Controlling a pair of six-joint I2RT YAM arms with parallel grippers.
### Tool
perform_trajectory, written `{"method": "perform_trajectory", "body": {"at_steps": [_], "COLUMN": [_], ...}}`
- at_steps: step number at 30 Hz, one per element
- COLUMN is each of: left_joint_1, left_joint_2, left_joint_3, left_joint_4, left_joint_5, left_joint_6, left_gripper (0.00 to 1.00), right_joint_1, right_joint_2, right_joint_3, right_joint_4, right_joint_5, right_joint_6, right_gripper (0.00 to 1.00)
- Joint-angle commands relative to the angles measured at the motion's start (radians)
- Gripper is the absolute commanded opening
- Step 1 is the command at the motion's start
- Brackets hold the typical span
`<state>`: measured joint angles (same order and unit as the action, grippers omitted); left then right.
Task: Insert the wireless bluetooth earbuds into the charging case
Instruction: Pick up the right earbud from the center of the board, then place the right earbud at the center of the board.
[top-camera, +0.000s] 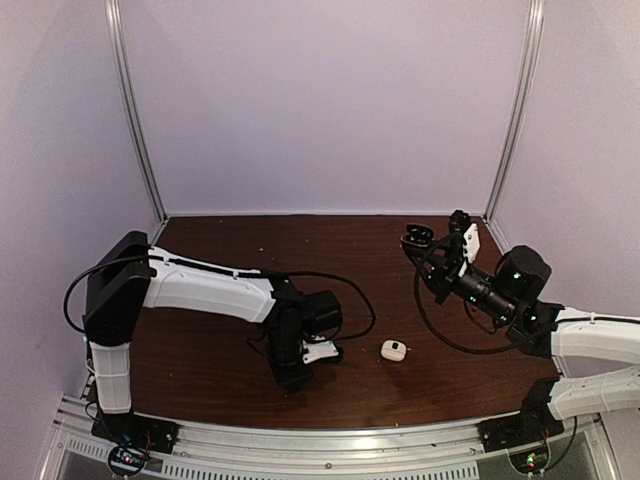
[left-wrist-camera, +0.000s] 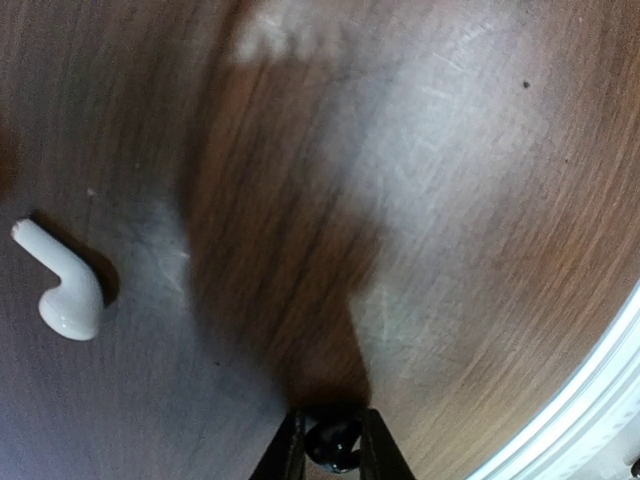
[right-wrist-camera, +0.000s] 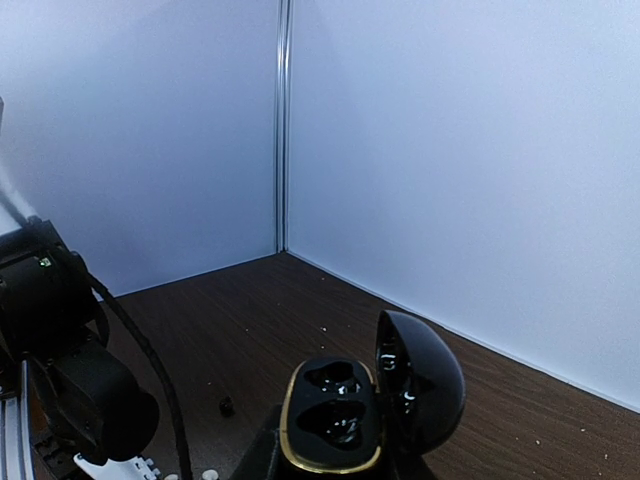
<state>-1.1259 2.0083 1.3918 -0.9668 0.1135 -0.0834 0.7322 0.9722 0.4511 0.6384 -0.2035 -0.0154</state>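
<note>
My left gripper (top-camera: 293, 378) points down at the table, and in the left wrist view it (left-wrist-camera: 336, 452) is shut on a stubby black earbud (left-wrist-camera: 335, 442). A white earbud with a short stem (left-wrist-camera: 66, 292) lies on the wood to its left. My right gripper (top-camera: 428, 248) is raised at the back right and shut on the open black charging case (top-camera: 416, 237). In the right wrist view the case (right-wrist-camera: 332, 418) has a gold rim, two sockets that look empty, and its lid (right-wrist-camera: 422, 385) standing open to the right. A tiny black piece (right-wrist-camera: 227, 406), perhaps the other black earbud, lies on the table.
A small white rounded case (top-camera: 393, 350) lies on the table right of my left gripper. A black cable (top-camera: 350, 290) loops behind the left arm. The metal front rail (left-wrist-camera: 590, 400) is close by. White walls (top-camera: 330, 100) enclose the wooden table (top-camera: 230, 250).
</note>
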Motion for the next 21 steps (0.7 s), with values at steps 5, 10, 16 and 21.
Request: {"method": "perform_trajectory", "body": {"at_steps": [5, 10, 16, 21], "left_joint_1": [0.044, 0.070, 0.129, 0.130], "left_joint_2": [-0.136, -0.184, -0.187, -0.173], "left_joint_3": [-0.052, -0.127, -0.160, -0.183], "left_joint_4": [0.173, 0.229, 0.194, 0.191], "left_joint_5": [-0.019, -0.059, -0.098, -0.086], "left_joint_6": [-0.020, 0.056, 0.141, 0.236], "left_gripper": [0.12, 0.13, 0.13, 0.12], "right_joint_1": [-0.008, -0.008, -0.008, -0.008], "right_joint_2": [-0.007, -0.003, 0.004, 0.011], "right_joint_3": [0.004, 0.006, 0.010, 0.011], "right_joint_4": [0.010, 0.010, 0.017, 0.019], "right_joint_5": [0.008, 0.004, 0.003, 0.000], "right_joint_6": [0.005, 0.006, 0.006, 0.005], "right_gripper": [0.00, 0.00, 0.00, 0.00]}}
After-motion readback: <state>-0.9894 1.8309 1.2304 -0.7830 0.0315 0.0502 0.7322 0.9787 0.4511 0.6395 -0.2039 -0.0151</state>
